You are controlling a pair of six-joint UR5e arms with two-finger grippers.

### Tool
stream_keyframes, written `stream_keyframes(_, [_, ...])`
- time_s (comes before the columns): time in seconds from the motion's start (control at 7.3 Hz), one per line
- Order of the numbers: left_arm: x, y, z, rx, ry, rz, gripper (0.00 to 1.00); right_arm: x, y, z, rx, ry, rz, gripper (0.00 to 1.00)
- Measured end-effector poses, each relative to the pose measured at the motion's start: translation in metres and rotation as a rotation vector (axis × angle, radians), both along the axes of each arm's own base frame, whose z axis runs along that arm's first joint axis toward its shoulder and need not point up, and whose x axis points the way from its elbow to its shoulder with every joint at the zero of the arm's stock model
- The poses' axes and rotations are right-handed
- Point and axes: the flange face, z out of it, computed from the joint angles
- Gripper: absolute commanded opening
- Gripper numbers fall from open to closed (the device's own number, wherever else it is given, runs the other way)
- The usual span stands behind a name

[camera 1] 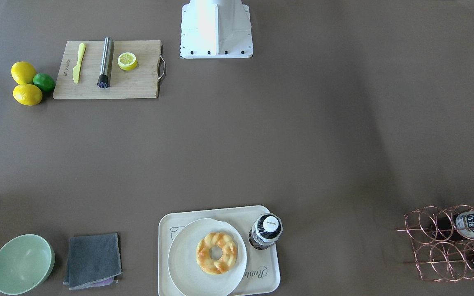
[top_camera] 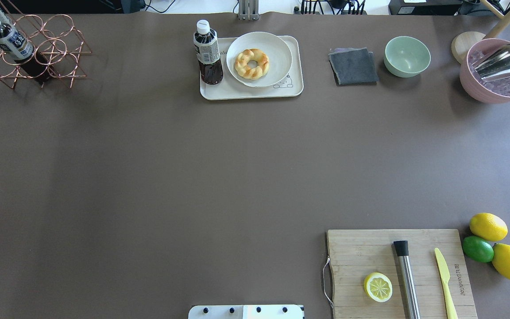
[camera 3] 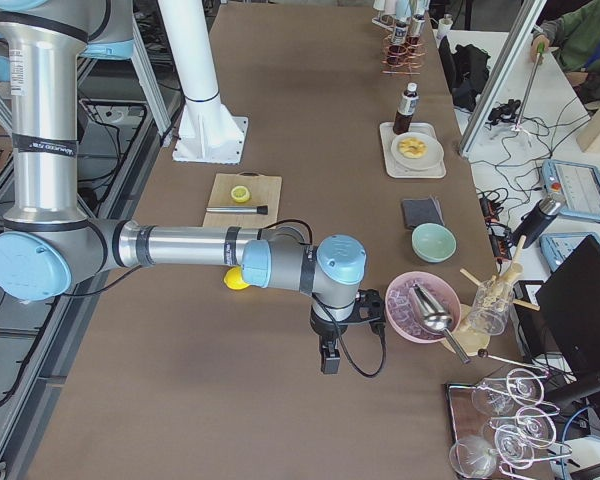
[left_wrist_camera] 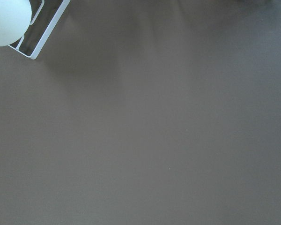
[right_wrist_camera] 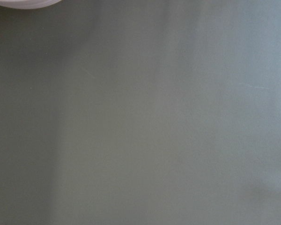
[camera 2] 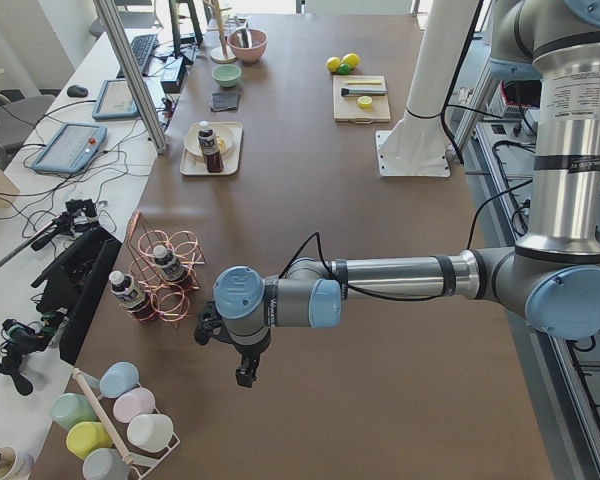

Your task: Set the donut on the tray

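Observation:
The donut (camera 1: 216, 253) is a golden twisted ring. It lies on a round off-white plate (camera 1: 183, 263), and the plate rests on the cream tray (camera 1: 268, 279) at the table's far edge from the robot. Donut (top_camera: 251, 64) and tray (top_camera: 237, 92) also show in the overhead view. My left gripper (camera 2: 245, 375) hangs over bare table at the left end, near the cup rack. My right gripper (camera 3: 328, 362) hangs over the right end, beside the pink bowl. Both are far from the donut. I cannot tell whether either is open or shut.
A dark drink bottle (top_camera: 207, 53) stands on the tray's left part. A copper wire rack (top_camera: 29, 48) holds bottles. A grey cloth (top_camera: 353, 66), green bowl (top_camera: 407, 56) and pink ice bowl (top_camera: 498, 71) sit far right. A cutting board (top_camera: 352, 257) with a lemon half and several lemons lies near the robot.

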Motion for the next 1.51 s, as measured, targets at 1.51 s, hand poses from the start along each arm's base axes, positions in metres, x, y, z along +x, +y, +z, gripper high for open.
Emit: stream_keyframes(1.51, [0.0, 0.001, 0.003, -0.004, 0.0, 0.002, 0.99, 0.0, 0.003, 0.018, -0.036, -0.001, 0.001, 1.0])
